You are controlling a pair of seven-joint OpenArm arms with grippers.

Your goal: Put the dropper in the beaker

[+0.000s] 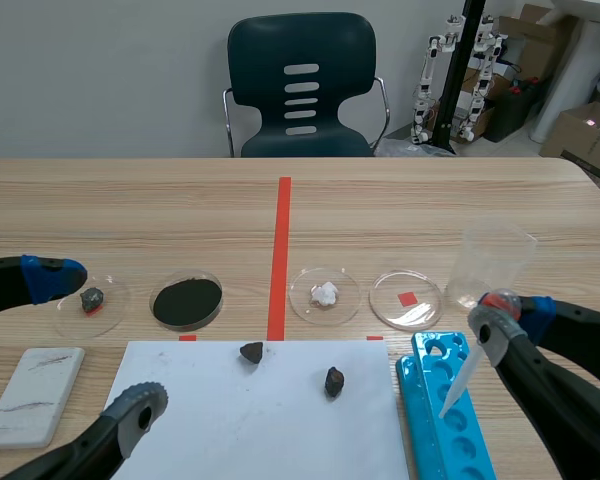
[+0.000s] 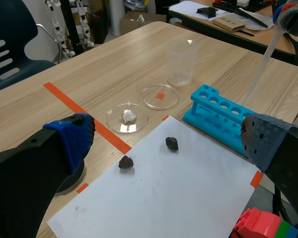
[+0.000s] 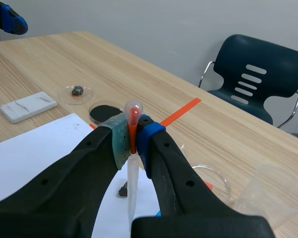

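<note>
Dropper (image 3: 132,178) between right claw (image 3: 132,136) pads (image 3: 118,141), plainest wrist-side

- Desk (image 1: 130,200): pale wood grain, crossed by an orange-red tape line (image 1: 279,255).
- Dropper (image 3: 133,188): translucent white stem, orange-red neck, clear bulb.
- Beaker (image 1: 495,262): colourless, transparent.
- Rack (image 1: 450,425): bright blue.
- Paper sheet (image 1: 210,430): plain white, bearing brown-black stones (image 1: 251,351).
- Dishes (image 1: 380,305): clear, showing black powder (image 1: 187,302), a white lump (image 1: 325,293) and a red square (image 1: 407,298).
- Slab (image 1: 35,390): white with grey streaks.
- Right tool (image 3: 133,134): black, one grey-green pad and one blue.
- Left tool (image 2: 166,139): black, one blue pad and one grey.
- Chair (image 1: 300,85): dark blue-green.
</note>
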